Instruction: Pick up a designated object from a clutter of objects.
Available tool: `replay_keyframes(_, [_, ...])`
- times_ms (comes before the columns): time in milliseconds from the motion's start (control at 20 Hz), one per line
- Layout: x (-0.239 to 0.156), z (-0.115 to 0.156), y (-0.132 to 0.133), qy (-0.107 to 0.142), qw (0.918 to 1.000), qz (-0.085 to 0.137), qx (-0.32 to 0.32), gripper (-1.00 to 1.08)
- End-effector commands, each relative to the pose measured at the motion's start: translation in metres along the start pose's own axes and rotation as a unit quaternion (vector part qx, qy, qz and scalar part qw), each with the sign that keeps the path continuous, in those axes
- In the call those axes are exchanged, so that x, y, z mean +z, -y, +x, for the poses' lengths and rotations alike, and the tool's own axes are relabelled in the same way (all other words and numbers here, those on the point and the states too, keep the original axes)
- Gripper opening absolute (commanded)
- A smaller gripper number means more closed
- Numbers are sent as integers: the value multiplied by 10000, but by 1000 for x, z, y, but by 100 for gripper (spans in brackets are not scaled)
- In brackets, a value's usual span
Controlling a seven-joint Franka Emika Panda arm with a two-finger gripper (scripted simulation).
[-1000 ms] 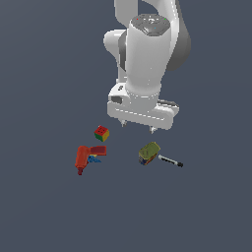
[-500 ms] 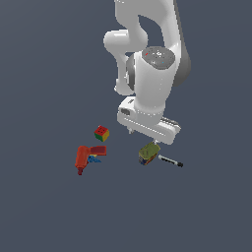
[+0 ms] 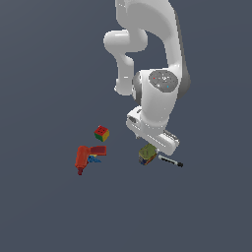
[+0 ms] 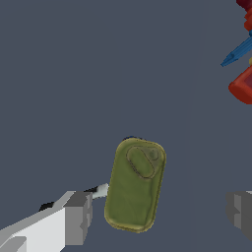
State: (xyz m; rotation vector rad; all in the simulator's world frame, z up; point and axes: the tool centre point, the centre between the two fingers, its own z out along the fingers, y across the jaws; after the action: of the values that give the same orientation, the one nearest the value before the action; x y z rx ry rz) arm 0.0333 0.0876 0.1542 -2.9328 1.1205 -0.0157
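Observation:
The can (image 4: 135, 184) shows its olive-green top in the wrist view. It stands between my fingers, much nearer one finger (image 4: 78, 216) than the other (image 4: 239, 209). My gripper (image 4: 160, 214) is open and empty, just above the can. In the exterior view the can (image 3: 146, 155) sits right under my hand, and its blue label shows. My gripper (image 3: 151, 146) is mostly hidden there by the hand. The black-and-silver pen (image 3: 170, 161) lies just to the exterior view's right of the can.
A red-green-yellow cube (image 3: 102, 133) and a red drill (image 3: 83, 158) with a blue part lie to the exterior view's left of the can. The drill (image 4: 243, 83) also shows at the edge of the wrist view. The pen's tip (image 4: 101, 191) pokes out beside one finger.
The arm has come down and moved towards the exterior view's right, so the hand is now directly over the can. The objects have not moved.

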Motion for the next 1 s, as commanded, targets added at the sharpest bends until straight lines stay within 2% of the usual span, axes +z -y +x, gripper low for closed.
replay_keyframes(0, [12,-4,3,10,9997,-6,253,100])
replay_keyframes(450, [39,-16,9,35,9966,-26,827,100])
replay_keyframes(950, [46,-18,10,41,9955,-33,943,100])
